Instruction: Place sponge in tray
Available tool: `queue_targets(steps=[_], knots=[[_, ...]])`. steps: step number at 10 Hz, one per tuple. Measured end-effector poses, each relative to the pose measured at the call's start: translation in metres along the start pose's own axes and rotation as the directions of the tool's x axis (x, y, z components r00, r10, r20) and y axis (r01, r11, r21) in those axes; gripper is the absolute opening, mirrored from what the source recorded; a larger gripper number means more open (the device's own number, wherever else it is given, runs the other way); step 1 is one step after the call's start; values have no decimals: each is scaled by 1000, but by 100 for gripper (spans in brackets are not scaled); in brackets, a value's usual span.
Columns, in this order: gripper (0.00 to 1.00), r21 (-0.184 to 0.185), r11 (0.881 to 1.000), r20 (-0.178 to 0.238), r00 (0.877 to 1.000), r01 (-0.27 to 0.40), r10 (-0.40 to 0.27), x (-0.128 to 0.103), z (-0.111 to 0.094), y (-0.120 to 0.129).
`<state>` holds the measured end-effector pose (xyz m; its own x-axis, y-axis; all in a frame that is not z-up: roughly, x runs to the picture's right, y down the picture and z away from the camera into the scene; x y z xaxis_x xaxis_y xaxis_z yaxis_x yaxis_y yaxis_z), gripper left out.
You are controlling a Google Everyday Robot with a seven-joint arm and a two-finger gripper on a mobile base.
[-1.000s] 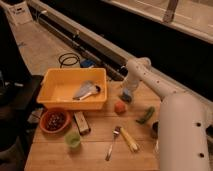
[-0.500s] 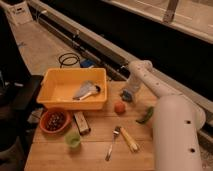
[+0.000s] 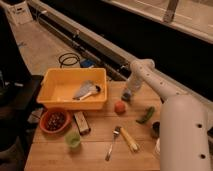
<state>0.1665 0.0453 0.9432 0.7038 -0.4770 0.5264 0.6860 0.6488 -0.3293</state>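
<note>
The yellow tray point(image 3: 52, 102) stands at the table's back left. A grey-blue flat thing point(image 3: 85, 91) with a dark end lies inside it; I cannot tell if it is the sponge. My gripper point(image 3: 127, 96) points down at the table's back edge, right of the tray and just behind an orange-red fruit point(image 3: 119, 107). What it holds, if anything, is hidden. The white arm point(image 3: 155, 82) runs from it to the large link at the lower right.
On the wooden table point(image 3: 100, 155) are a red bowl point(image 3: 55, 120), a brown bar point(image 3: 80, 123), a green cup point(image 3: 73, 140), a fork point(image 3: 112, 144), a yellow oblong point(image 3: 129, 139), a green pepper point(image 3: 146, 115) and a dark object point(image 3: 155, 129). Cables lie on the floor behind.
The gripper has stayed at nearly the same spot by the table's back edge. The arm's large near link has stayed in about the same place at the lower right.
</note>
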Motion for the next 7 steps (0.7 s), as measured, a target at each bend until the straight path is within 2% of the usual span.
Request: queue_targets(steps=[2, 5, 7], knots=[[2, 15, 999, -30, 999, -32, 32, 1, -14, 0], [0, 74, 995, -107, 991, -70, 78, 9, -56, -2], [0, 132, 988, -174, 980, -77, 100, 12, -91, -10]])
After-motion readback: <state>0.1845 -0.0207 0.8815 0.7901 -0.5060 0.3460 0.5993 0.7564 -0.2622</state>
